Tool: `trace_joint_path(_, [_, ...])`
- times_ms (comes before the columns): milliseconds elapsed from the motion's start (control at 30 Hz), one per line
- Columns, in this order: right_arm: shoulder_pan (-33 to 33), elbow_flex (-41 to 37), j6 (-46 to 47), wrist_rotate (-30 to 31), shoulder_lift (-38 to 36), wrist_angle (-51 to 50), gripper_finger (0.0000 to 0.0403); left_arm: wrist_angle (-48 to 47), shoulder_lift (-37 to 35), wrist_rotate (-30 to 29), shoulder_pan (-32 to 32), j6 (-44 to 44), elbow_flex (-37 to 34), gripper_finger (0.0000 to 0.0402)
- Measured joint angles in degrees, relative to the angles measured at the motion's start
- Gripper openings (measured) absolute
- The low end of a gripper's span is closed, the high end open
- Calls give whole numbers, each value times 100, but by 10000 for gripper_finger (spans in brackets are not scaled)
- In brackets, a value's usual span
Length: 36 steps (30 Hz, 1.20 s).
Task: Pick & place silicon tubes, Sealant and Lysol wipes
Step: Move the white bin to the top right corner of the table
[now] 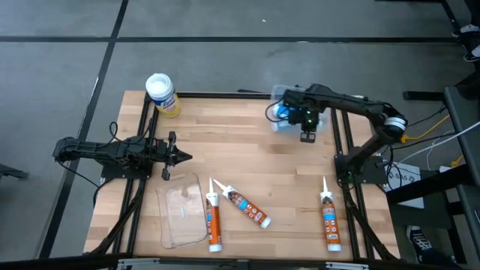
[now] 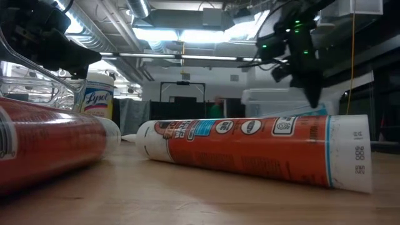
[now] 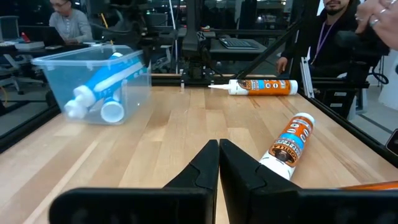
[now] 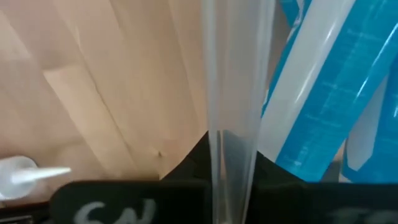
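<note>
The yellow Lysol wipes canister (image 1: 162, 94) with its white lid stands upright at the table's far left corner; it also shows in the low view (image 2: 97, 97). Three orange tubes lie on their sides near the front: two (image 1: 214, 219) (image 1: 246, 205) at the middle, one (image 1: 330, 219) at the right. A clear plastic bin (image 1: 294, 112) at the far right holds blue tubes (image 3: 102, 84). My right gripper (image 1: 307, 129) is shut on the bin's wall. My left gripper (image 1: 178, 156) is shut and empty over the table's left side. My right gripper pinches the clear bin's near wall at its rim (image 4: 231, 106), one finger inside the bin and one outside. The fingers come from above, pointing down. In the left wrist view the bin (image 3: 93, 78) looks tilted, with the blue tubes lying slanted in it.
A clear flat lid (image 1: 184, 211) lies at the front left beside the orange tubes. Bare wood (image 1: 247, 150) lies between the two grippers. People sit and stand beyond the table's right side (image 3: 329, 31).
</note>
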Motion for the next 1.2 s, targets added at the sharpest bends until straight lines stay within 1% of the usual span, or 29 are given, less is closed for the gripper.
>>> trace_joint_path(100, [-134,-364,-34,218,-357,16,20,0,-1,-2,0,0,1,13])
trace_joint_path(200, [-246,-602,-270,540,-570,83,20,0,1,0,0,0,1,11])
trace_joint_path(367, [-431,-881,-685,1258,-654,122,19,0,1,0,0,-1,-1,8])
trace_joint_path(500, [-501,-968,-685,1618,-652,159,22,0,1,0,2,1,-1,12])
trace_joint_path(767, [-496,-960,-424,1613,-968,172,90,0,-1,0,0,0,-1,8])
trace_joint_path(933, [-350,-958,-137,1644,-1293,196,128,0,-1,0,0,-1,-1,11])
trace_joint_path(1200, [47,-947,-90,1540,-1933,881,172,0,-1,0,0,-1,0,8])
